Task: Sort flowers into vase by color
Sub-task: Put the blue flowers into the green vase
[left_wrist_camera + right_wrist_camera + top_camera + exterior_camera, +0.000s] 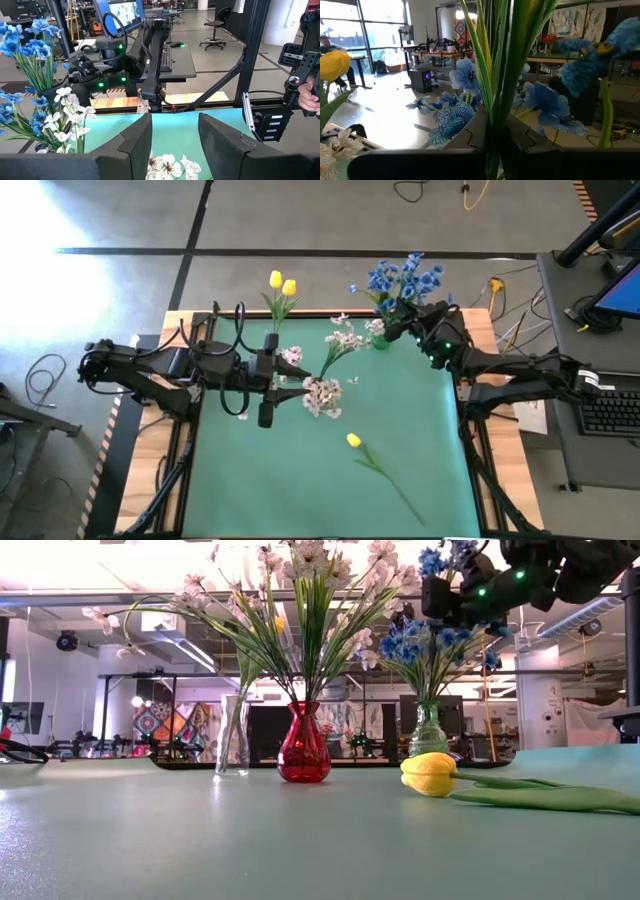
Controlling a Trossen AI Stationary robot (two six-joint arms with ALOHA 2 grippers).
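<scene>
High view: right gripper (pixel 392 330) at blue flowers (pixel 405 280), far table edge; left gripper (pixel 298 377) over mat beside pinkish-white blossoms (pixel 323 395); loose yellow tulip (pixel 354 441) lying mid-mat.

Low view: red vase (pixel 303 748) with blossoms, glass vases either side.

Left wrist: fingers (pixel 136 142) parted, empty.

Right wrist: fingers (pixel 481 131) clenched on green stems (pixel 495 75).

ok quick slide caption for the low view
Lone yellow tulip lies on green mat before red vase of pinkish-white blossoms.

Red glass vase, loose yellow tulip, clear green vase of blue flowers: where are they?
Red glass vase (pixel 303 755), low view, its belly.
Loose yellow tulip (pixel 429 774), low view, its bloom.
Clear green vase (pixel 428 732), low view, its body.
</scene>
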